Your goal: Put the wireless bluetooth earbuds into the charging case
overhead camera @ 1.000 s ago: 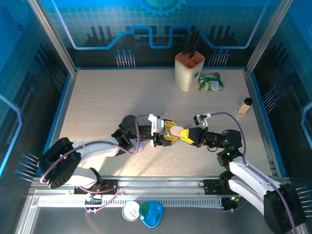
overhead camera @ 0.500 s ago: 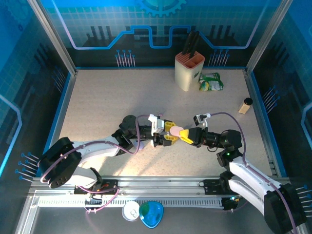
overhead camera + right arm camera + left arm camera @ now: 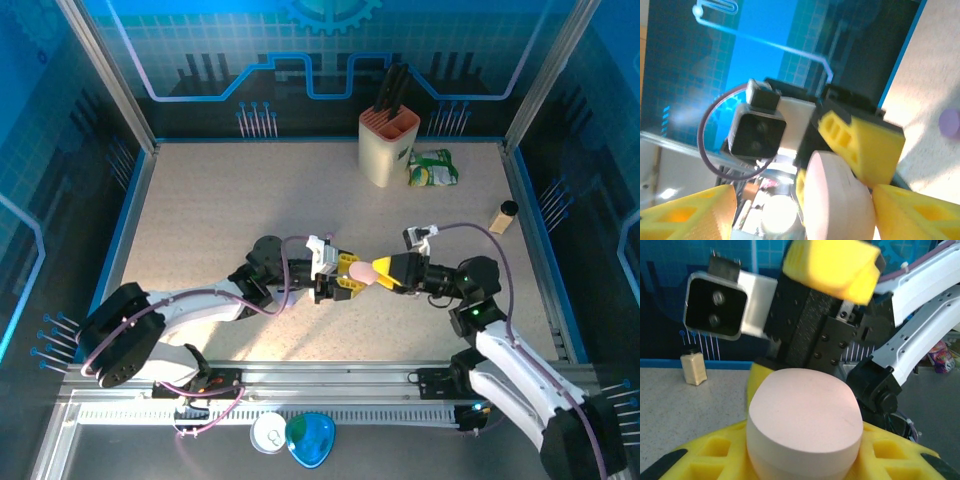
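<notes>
Jaws of left gripper (image 3: 349, 272) are clamped on pink charging case (image 3: 365, 271) near table (image 3: 220, 200) centre; right gripper (image 3: 383, 272) jaws are spread wide around it.

We are seeing the right gripper (image 3: 381, 270) opening around the pink charging case (image 3: 361, 269), its arm shifting slightly back

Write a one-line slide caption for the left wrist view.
The left gripper holds the pink case while the open right gripper faces it closely.
</notes>
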Tool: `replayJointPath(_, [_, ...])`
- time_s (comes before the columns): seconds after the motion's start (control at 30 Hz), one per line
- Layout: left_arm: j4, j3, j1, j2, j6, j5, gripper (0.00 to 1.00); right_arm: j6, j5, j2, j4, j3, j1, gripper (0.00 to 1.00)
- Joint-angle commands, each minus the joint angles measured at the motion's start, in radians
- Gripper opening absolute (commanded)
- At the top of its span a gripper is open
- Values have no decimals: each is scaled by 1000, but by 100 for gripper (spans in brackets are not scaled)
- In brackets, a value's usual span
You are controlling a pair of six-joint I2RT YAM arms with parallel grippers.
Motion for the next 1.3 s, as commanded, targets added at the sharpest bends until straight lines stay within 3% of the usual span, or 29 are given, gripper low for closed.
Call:
replayJointPath(0.0, [-74,9,9,-70,5,31,37,-431,44,-56,-507,151,-42,79])
replayJointPath(0.1, [-131,5,15,-106,-4,46,37,-870,68,-49,-879,332,-35,89])
replayJointPath(0.17, [-164,5,15,-126,-8,61,38,-1193,136,-29,-1171,479,1,93])
replayJointPath(0.23, [-174,4,16,-133,-17,89,38,-1413,243,-10,-1321,594,57,95])
replayJointPath(0.33, [-166,7,16,-130,-36,108,37,-1591,362,8,-1390,684,146,96])
replayJointPath(0.43, [-143,10,16,-125,-50,113,36,-1719,402,37,-1429,731,216,95])
replayJointPath(0.7, [-147,28,16,-116,-56,121,34,-1851,540,153,-1521,792,358,95])
replayJointPath(1.07, [-172,35,16,-127,-54,133,33,-1832,623,181,-1424,777,365,94])
replayJointPath(1.27, [-157,38,15,-119,-79,111,33,-1834,545,190,-1417,771,371,93])
